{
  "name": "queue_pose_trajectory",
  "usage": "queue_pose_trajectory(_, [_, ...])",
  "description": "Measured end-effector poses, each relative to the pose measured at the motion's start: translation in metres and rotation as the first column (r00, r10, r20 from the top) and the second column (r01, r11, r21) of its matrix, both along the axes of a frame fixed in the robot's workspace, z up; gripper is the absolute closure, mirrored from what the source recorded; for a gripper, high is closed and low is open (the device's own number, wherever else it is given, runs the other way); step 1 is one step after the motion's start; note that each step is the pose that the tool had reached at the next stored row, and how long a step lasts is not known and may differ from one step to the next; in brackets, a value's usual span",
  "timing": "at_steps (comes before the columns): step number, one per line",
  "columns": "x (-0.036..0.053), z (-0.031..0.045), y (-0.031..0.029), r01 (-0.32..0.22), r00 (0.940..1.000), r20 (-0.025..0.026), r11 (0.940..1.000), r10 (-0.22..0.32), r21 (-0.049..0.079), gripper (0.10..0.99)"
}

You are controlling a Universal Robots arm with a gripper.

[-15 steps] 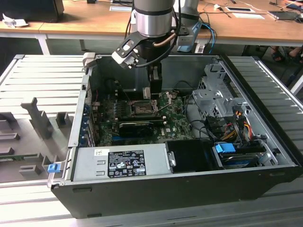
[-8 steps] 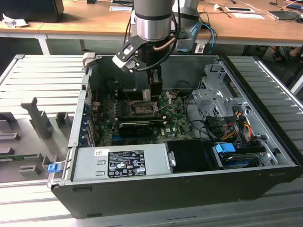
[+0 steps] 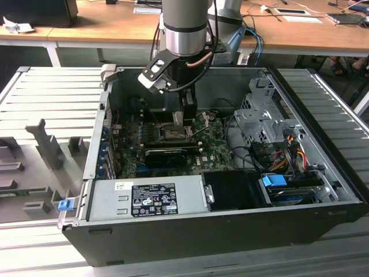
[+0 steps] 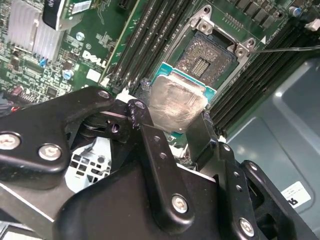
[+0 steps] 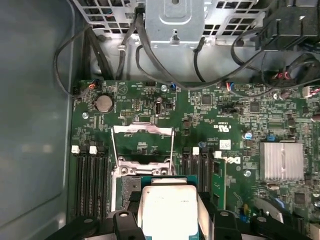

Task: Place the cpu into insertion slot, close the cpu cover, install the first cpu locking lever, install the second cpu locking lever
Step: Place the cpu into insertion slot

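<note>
Cpu (image 4: 177, 102) clamped flat between the two black fingers (image 4: 150, 145), pinched by opposite edges, leaving the dull metal face up and the underside free to meet the contacts. Held roughly level with the green board (image 5: 225, 115), probably so as to drop square rather than catch a corner.

Not seated yet: hanging just above the insertion slot (image 4: 207, 60). In the second wrist view, most of the dark contact field shows bare beyond the chip's far edge. In the first wrist view, the chip overlaps the slot's near part.

Cpu cover (image 5: 143, 131) flipped up and back on its hinge, clear of the opening, so nothing bars the way down.

Gripper (image 3: 180, 115) reaching straight down into the open computer case (image 3: 190, 242). In the exterior view, slot at about six o'clock of the gripper and long black card (image 3: 167, 154) at six o'clock of the slot.

Case lying on the grey ribbed worktop (image 3: 52, 92), open side upward, which allows the vertical approach.
</note>
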State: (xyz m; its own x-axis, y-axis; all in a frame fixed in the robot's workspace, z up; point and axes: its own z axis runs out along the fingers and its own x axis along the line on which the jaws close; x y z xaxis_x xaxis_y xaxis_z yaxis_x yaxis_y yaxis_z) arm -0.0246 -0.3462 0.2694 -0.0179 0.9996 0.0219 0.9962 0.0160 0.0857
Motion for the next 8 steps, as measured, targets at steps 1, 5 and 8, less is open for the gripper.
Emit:
queue_pose_trajectory(1, [-0.0001, -0.0015, 0.0002, 0.015, 0.9999, 0.0000, 0.9999, -0.015, 0.000, 0.557])
queue_pose_trajectory(5, [-0.0045, -0.0071, 0.0003, 0.065, 0.9979, 0.0000, 0.9979, -0.065, 0.000, 0.557])
queue_pose_trajectory(8, [-0.0088, -0.0100, 0.0007, 0.065, 0.9979, 0.0000, 0.9979, -0.065, 0.000, 0.557])
